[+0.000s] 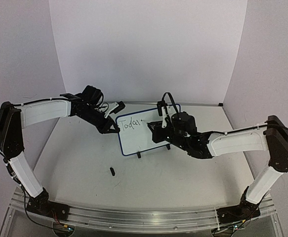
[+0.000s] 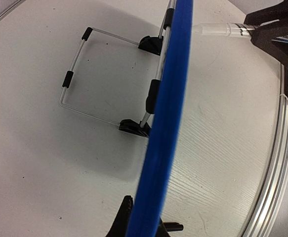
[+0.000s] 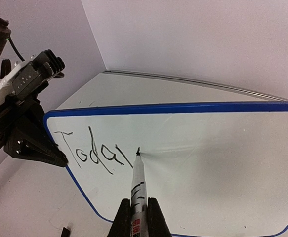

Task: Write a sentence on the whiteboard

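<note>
I tally one whiteboard point(image 1: 144, 140), one marker point(image 3: 138, 182), one partly written word point(image 3: 92, 154), one small black piece point(image 1: 112, 171), two grippers: left gripper point(image 1: 116, 129), right gripper point(image 3: 135, 217).

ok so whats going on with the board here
The right arm is writing on the whiteboard with a marker clamped in its jaws. The tip is at the board partway through the "y" of "Today", the only word there so far. The left arm steadies the board, jaws shut on its left edge. A small black bit, maybe the cap, lies in front of the board.
</note>
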Motion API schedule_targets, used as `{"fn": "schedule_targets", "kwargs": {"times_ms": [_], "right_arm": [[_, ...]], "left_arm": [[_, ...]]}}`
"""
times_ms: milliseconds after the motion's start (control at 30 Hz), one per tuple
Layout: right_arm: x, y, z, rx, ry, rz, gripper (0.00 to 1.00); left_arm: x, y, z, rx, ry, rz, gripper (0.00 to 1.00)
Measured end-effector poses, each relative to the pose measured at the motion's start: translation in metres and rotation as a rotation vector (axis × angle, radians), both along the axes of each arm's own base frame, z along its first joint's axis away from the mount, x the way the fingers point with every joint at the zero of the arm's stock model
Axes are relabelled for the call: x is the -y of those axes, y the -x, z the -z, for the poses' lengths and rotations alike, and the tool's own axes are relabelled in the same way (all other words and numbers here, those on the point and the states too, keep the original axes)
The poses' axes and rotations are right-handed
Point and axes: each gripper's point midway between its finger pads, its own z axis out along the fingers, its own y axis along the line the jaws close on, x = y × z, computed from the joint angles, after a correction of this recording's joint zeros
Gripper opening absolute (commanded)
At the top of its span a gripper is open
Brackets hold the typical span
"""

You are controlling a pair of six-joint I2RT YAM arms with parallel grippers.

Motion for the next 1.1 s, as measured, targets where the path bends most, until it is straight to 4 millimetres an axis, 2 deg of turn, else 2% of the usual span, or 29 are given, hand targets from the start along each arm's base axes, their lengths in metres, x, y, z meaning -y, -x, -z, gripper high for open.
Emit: {"fn": "schedule_targets", "kwargs": {"times_ms": [267, 633, 867, 1000, 1100], "right_arm": [[-0.003, 0.001, 0.007, -0.023, -0.002, -0.01, 0.0], [-0.013, 0.008, 0.033, -0.096, 0.006, -0.068, 0.0], [-0.016, 0.014, 0.038, -0.115, 0.008, -0.101, 0.0], [-0.011, 0.023, 0.028, -0.108, -0.005, -0.128, 0.0], [-0.005, 0.026, 0.001, -0.067, -0.038, -0.123, 0.0]], "left_arm": [[0.0, 0.0, 0.0, -0.001, 0.0, 0.0, 0.0], [0.0, 0.0, 0.0, 0.0, 0.0, 0.0, 0.0], [0.0, 0.0, 0.0, 0.0, 0.0, 0.001, 0.0], [0.001, 0.0, 0.0, 0.001, 0.0, 0.002, 0.0], [0.001, 0.0, 0.0, 0.0, 0.0, 0.002, 0.0]]}}
